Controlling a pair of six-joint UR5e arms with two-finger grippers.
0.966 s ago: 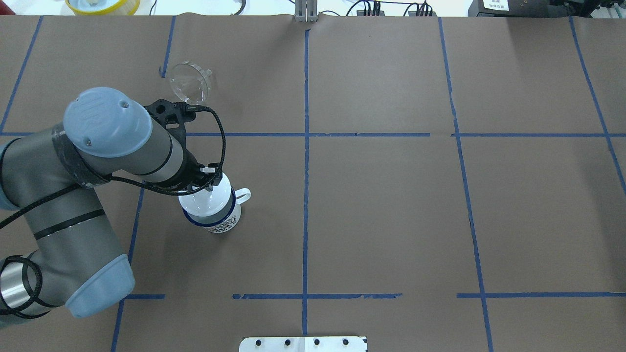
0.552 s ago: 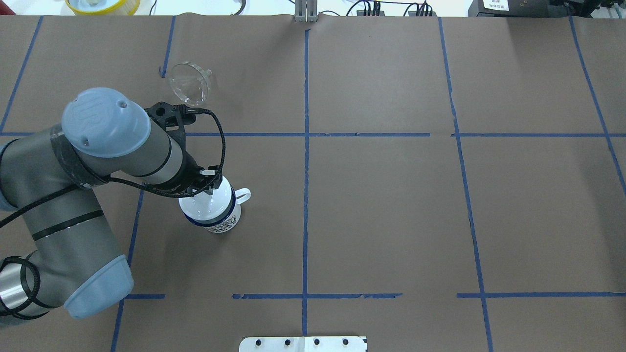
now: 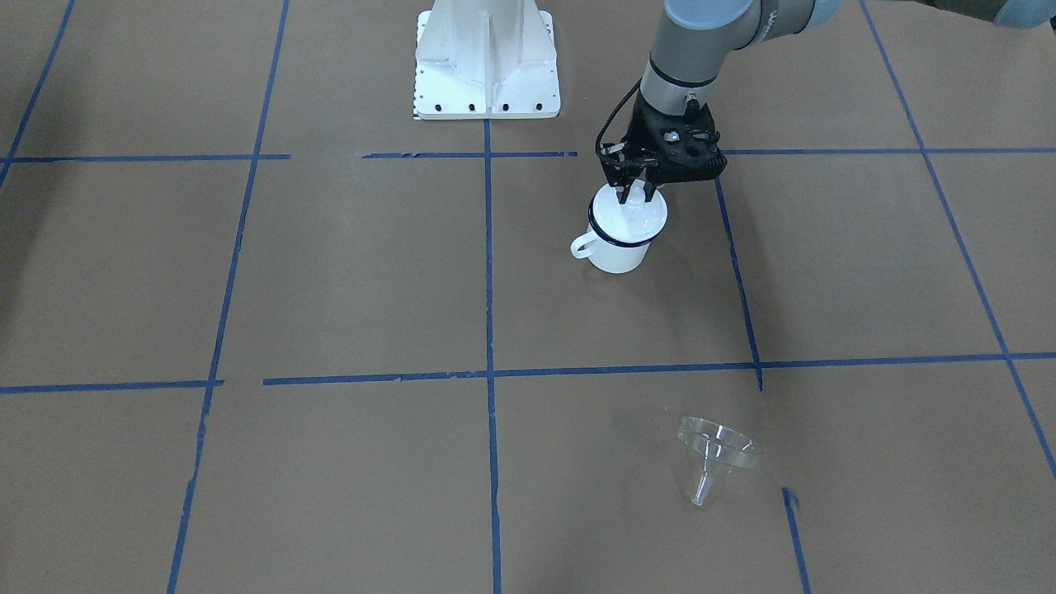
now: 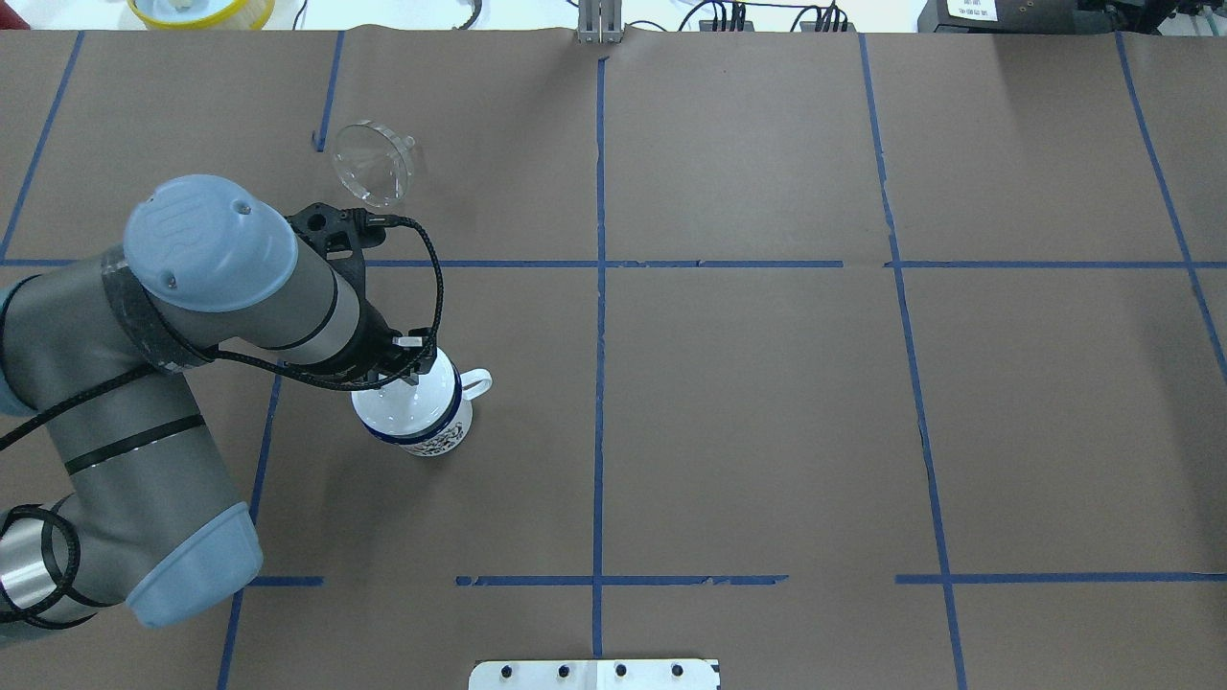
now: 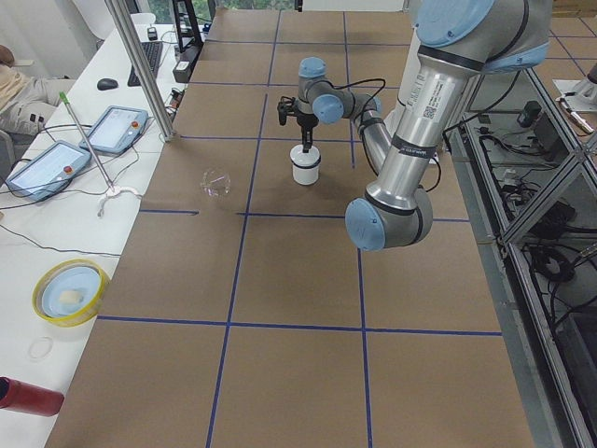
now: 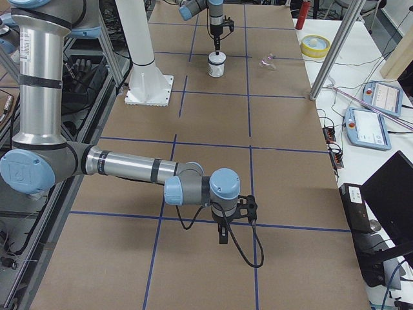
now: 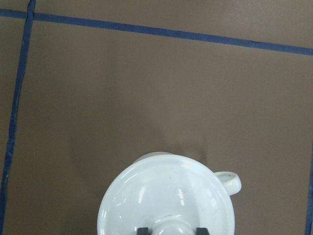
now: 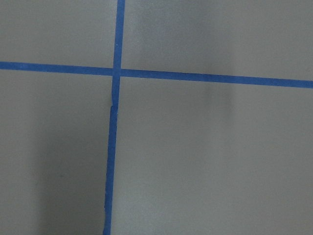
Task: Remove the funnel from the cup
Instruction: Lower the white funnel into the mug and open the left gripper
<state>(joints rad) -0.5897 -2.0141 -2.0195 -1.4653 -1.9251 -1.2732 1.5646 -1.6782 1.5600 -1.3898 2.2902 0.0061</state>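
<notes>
The clear funnel (image 3: 718,450) lies on its side on the brown table, far from the cup; it also shows in the overhead view (image 4: 372,165). The white cup (image 3: 619,252) with a dark blue rim stands upright, handle to the side (image 4: 476,383). A white domed lid (image 7: 166,196) with a knob sits on it. My left gripper (image 3: 635,194) is straight above the cup, its fingers (image 7: 142,229) pressed against both sides of the knob. My right gripper (image 6: 222,236) hangs low over bare table far from these; I cannot tell whether it is open or shut.
The white robot base plate (image 3: 487,66) stands behind the cup. A yellow-rimmed bowl (image 4: 201,10) sits beyond the far table edge. Blue tape lines (image 4: 599,287) divide the brown table cover into squares.
My left arm has shifted only slightly over the cup. The lid, cup and funnel stay where they were.
</notes>
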